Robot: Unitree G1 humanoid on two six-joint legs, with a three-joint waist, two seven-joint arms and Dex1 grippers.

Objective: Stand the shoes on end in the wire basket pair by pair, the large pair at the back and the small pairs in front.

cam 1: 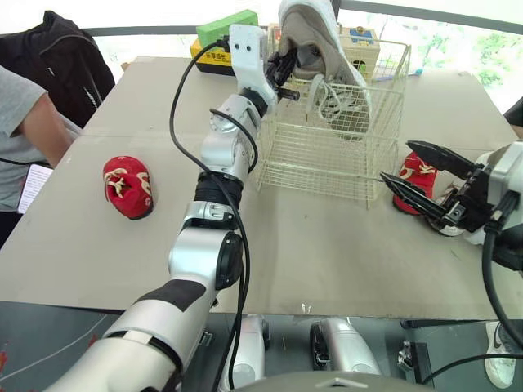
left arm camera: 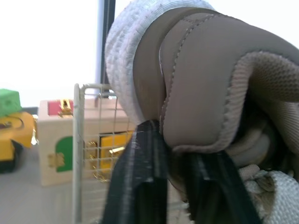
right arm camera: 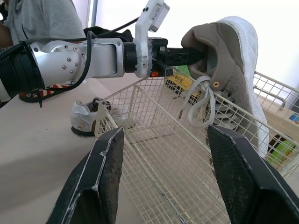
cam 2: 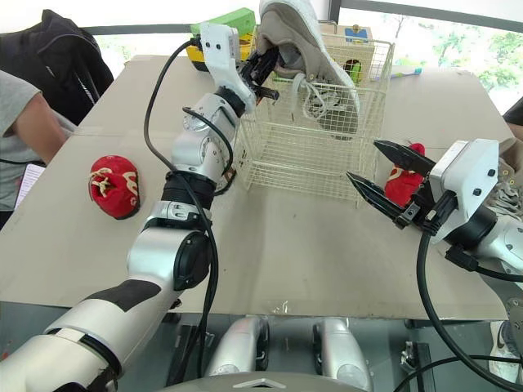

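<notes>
One shoe at most is on its way in, so I judge the task barely begun. The table [cam 1: 327,253] carries the wire basket [cam 1: 327,159] at its far middle, and I see nothing in the basket but the toe of the large grey sneaker [cam 1: 323,33]. This shoe hangs toe down in the far right part, with its heel well above the rim; whether the toe touches the basket floor I cannot tell. The left gripper [cam 1: 284,65] is clamped on the sneaker's heel collar, one finger inside the shoe and one outside. The shoe is therefore not yet let go. The right gripper [cam 2: 363,160] hovers at the near right of the basket with its fingers partly open and nothing between them. A pale laced shoe [cam 2: 511,196] lies at the table's right edge, partly hidden, and may be the large sneaker's mate. A small grey-and-white sneaker [right arm camera: 86,122] sits on the table by the basket's near left corner. One small red shoe [cam 1: 421,170] lies just right of the basket, beside the right gripper. The other red shoe [cam 1: 127,186] lies well apart on the left. All of these shoes are left to stand in the basket, the small pairs in front.
</notes>
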